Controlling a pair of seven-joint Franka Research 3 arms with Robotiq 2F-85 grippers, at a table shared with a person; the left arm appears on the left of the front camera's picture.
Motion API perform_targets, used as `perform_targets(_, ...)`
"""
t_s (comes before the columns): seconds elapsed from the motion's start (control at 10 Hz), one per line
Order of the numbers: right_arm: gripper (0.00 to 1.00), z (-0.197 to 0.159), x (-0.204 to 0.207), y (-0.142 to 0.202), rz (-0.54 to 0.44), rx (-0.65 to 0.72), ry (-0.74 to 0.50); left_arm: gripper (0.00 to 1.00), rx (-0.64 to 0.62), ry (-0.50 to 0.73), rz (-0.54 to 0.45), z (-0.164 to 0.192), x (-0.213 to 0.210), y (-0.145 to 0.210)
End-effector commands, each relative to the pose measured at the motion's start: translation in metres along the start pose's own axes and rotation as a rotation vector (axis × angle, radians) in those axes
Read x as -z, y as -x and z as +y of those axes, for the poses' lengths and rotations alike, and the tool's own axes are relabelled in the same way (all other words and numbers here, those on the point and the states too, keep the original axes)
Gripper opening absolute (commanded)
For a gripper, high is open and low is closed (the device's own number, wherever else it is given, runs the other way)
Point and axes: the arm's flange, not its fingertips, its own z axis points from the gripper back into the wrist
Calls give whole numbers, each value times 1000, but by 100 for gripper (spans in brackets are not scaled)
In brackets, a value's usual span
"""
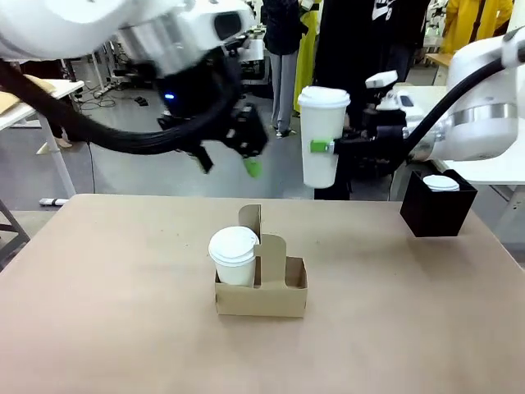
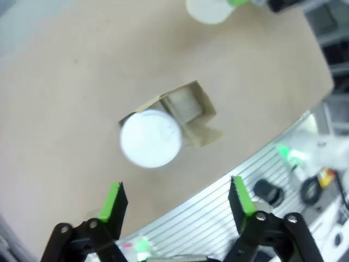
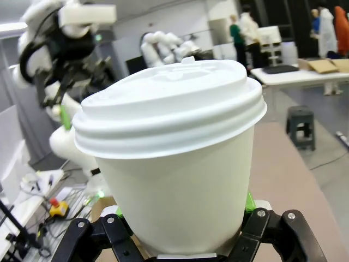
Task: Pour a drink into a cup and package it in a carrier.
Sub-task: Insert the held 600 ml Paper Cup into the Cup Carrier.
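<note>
My left gripper (image 2: 177, 191) hangs spread above the carrier (image 1: 264, 299) and lidded cup (image 1: 233, 254); my right gripper (image 1: 321, 147) clamps a second cup (image 3: 180, 164).

Brown cardboard carrier (image 1: 262, 300) stands upright holding one lidded white cup (image 1: 234, 254) (left slot); second lidded cup (image 1: 322, 139) held aloft beyond it.

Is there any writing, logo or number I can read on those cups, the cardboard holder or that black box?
No text can be read: the raised cup, the carrier, the cup standing in it and the black box are all plain, with no print or label visible.
</note>
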Motion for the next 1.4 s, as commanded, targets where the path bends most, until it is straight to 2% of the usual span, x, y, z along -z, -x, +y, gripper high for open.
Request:
perform_targets(0.0, 81, 0, 11, 11, 14, -95, -75, 100, 289, 26, -40, 45, -2, 36)
perform_targets(0.2, 81, 10, 31, 40, -6, -135, -153, 100, 427, 29, -106, 57, 9, 57)
perform_targets(0.3, 81, 12, 38, 49, -35, -150, -151, 100, 438, 22, -125, 70, 16, 60)
perform_targets(0.4, 81, 18, 33, 46, -2, -104, -65, 100, 409, -53, -98, 78, 30, 62)
perform_targets(0.5, 81, 8, 35, 45, 2, -116, -136, 100, 412, -10, -68, 63, 6, 51)
perform_targets(0.8, 81, 11, 36, 54, 6, -106, -128, 100, 423, -22, -80, 69, 16, 56)
perform_targets(1.3, 81, 31, 56, 90, -43, -96, -250, 100, 479, -41, -145, 142, 50, 107)
